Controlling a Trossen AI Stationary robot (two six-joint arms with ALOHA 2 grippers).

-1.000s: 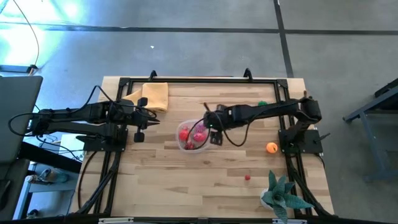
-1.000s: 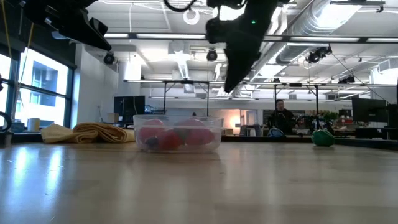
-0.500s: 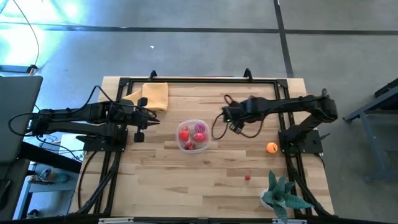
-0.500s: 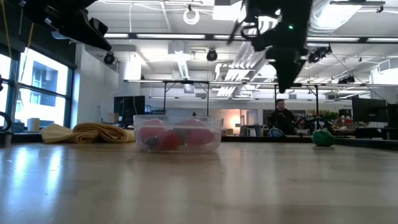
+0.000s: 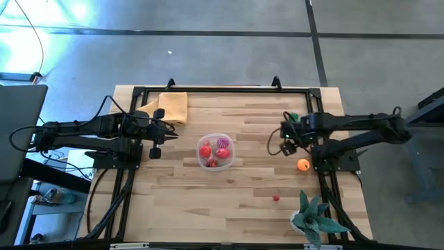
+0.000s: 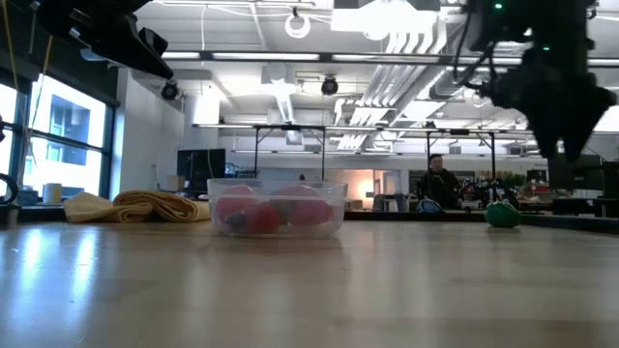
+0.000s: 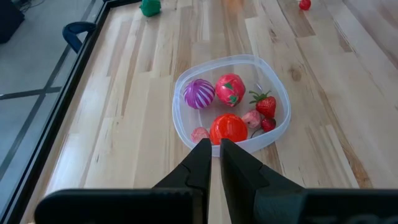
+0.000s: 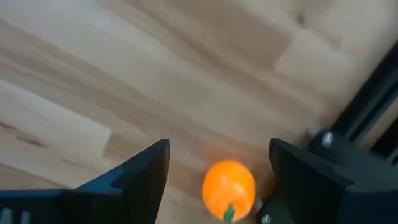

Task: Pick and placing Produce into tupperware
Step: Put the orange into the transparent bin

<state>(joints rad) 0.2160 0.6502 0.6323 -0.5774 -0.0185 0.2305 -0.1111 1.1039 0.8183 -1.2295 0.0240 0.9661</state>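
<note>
The clear tupperware (image 5: 216, 151) stands mid-table on its flat bottom, with red, pink and purple produce (image 7: 231, 89) inside. Loose produce lies on the wood: an orange piece (image 5: 303, 164), a small red piece (image 5: 276, 198) and a green piece (image 5: 294, 116). My right gripper (image 8: 219, 149) hangs open near the table's right edge, pointing down, with nothing between its fingers. The orange piece (image 8: 229, 185) lies on the table below it, a little off to the side. My left gripper (image 7: 211, 148) is shut and hovers left of the tupperware, aimed at it.
A folded yellow cloth (image 5: 173, 105) lies at the far left, and a spiky green potted plant (image 5: 316, 219) stands at the near right corner. Black frame rails (image 5: 208, 89) border the table. A person (image 6: 440, 184) sits in the room behind. Bare wood lies between the tupperware and the near edge.
My right gripper has swung from above the tupperware toward the table's right edge, rolling its wrist on the way and staying open at about the same height. The tupperware and its produce have kept still.
</note>
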